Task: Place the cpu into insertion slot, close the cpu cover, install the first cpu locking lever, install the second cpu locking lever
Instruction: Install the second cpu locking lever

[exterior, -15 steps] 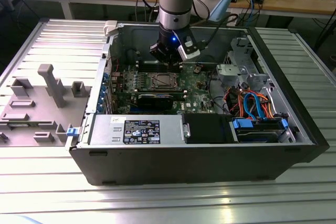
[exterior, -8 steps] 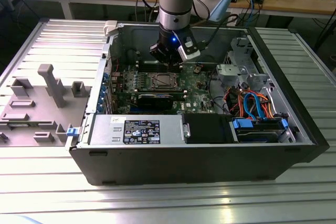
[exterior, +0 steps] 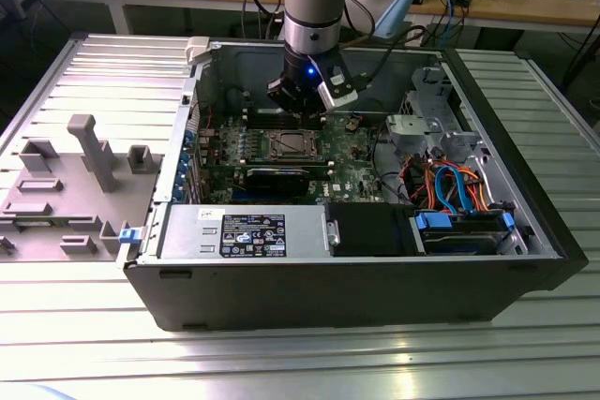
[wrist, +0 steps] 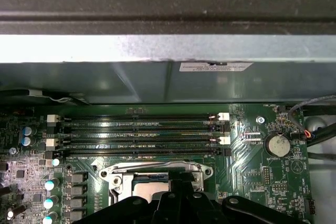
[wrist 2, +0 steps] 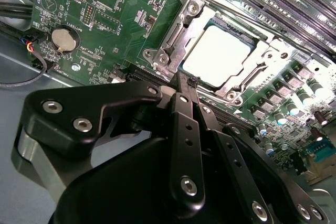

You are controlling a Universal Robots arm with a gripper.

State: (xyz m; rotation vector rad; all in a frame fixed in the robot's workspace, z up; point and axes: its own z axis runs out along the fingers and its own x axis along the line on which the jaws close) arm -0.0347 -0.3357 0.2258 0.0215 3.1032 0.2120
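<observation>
So the cpu (wrist 2: 216, 56) already sits in the insertion slot (wrist 2: 185, 24) with the cpu cover (wrist 2: 261, 67) shut over it. The end effector (wrist 2: 191, 83) has its fingers pressed together, empty, right at the socket's edge, so I reckon we're on the locking levers, which need a careful hook-and-press.

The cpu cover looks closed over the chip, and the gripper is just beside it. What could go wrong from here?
1. The gripper sits at the edge of the cpu cover; a slight slip could likely scrape the cpu face showing through the cut-out.
2. Memory slots and capacitors crowd the socket, so a sideways move may knock them.
3. The case wall is close behind the arm.
</observation>
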